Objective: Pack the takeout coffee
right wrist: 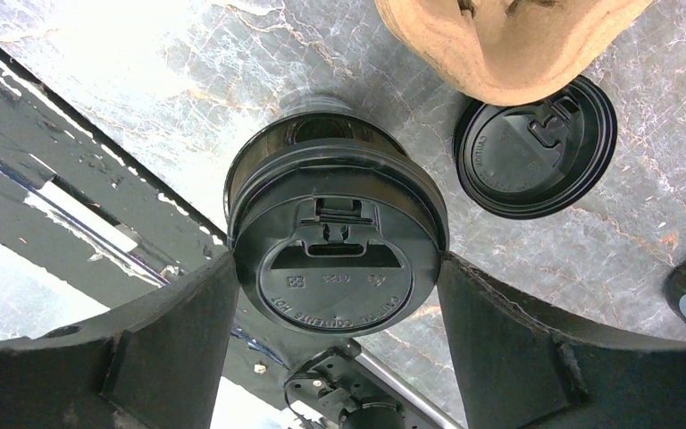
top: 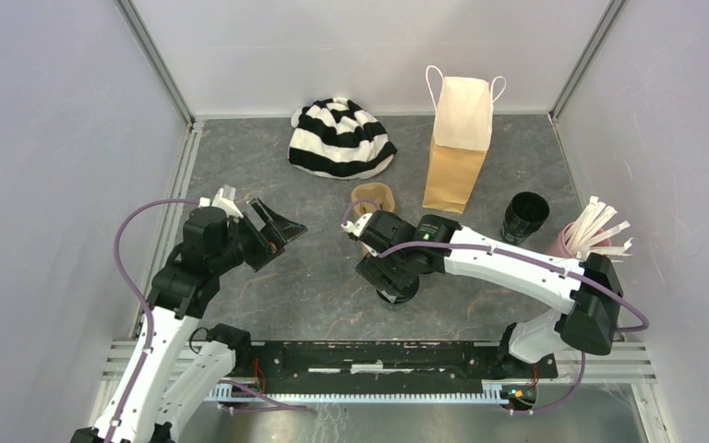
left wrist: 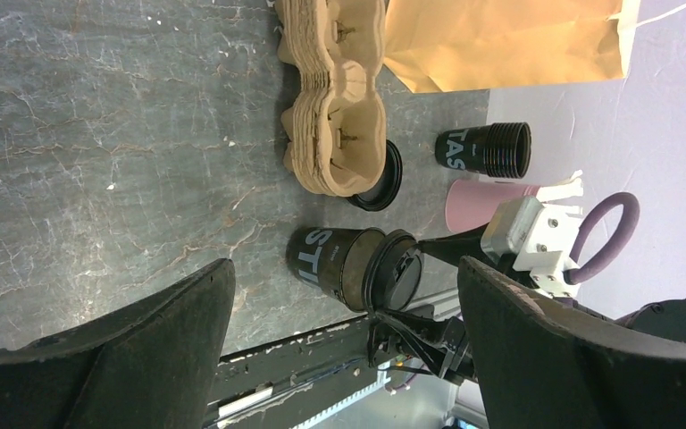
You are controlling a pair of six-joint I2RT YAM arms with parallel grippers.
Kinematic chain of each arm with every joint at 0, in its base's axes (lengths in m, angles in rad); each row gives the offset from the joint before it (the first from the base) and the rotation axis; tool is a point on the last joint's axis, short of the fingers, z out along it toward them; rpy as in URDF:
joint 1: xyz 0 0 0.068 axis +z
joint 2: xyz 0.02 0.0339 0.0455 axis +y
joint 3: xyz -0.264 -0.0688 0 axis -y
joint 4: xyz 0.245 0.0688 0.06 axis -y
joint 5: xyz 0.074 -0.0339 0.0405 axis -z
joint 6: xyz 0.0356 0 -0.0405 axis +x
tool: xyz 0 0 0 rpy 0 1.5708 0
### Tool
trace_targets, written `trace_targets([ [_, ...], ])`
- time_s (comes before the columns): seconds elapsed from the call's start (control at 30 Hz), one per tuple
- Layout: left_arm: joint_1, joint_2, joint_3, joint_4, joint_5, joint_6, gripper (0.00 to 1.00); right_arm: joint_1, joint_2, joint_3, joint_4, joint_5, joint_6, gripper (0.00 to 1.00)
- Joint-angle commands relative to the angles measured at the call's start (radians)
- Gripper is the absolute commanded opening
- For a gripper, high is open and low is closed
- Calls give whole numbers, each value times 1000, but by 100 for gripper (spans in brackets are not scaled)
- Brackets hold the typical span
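Workspace, top and wrist views. A grey marbled table (top: 314, 295) is enclosed by pale walls (top: 55, 138) and aluminium corner posts (top: 157, 60).

Contents are counted as follows. One single black coffee cup and one stack of nested black cups are seen: the single cup (right wrist: 335, 259), standing upright on the table near its middle, just nearer than the carriers, and the stack, standing uncovered to the right, between the paper bag and the pink cup. Two black lids are seen, one tilted over the mouth of the single cup and one loose lid (right wrist: 536, 147) lying flat at the carriers' edge. One stack of brown two-well cardboard carriers (left wrist: 339, 116), one upright brown paper bag (top: 457, 152) with white handles, one pink cup (left wrist: 478, 204) holding several white sticks (top: 600, 231), and one black-and-white striped hat (top: 340, 138) at the rear are also shown.

The left gripper (top: 282, 235) is spread wide and empty above the left of the table. The right gripper (right wrist: 338, 268) is open around the tilted lid, one finger on each side.
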Motion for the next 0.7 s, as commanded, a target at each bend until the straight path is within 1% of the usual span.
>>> trace_targets([
  [0.0, 1, 3, 34, 20, 27, 37, 99, 5, -2, 1, 36, 32, 17, 86],
  [0.3, 1, 0, 20, 25, 37, 27, 100, 3, 19, -9, 74, 4, 24, 88],
  [0.67, 1, 20, 13, 47, 62, 29, 100, 1, 30, 25, 53, 7, 29, 89],
])
